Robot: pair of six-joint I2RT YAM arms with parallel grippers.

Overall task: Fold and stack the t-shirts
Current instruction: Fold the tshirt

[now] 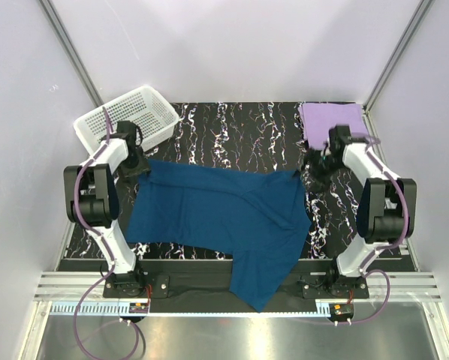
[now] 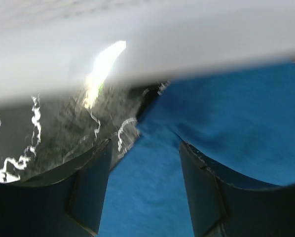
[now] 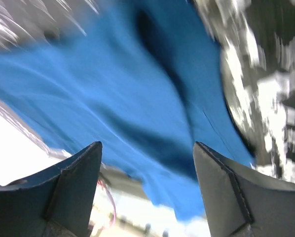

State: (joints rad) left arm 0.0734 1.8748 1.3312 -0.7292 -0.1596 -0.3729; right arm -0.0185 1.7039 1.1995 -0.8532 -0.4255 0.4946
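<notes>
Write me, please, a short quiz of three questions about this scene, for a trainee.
1. True or false: the blue shirt is already folded.
2. Where on the table is the purple shirt? A: near edge. B: far right corner. C: centre.
3. Fill in: the basket stands at the far ___ corner.

Key: 1 false, it lies spread out; 2 B; 3 left.
</notes>
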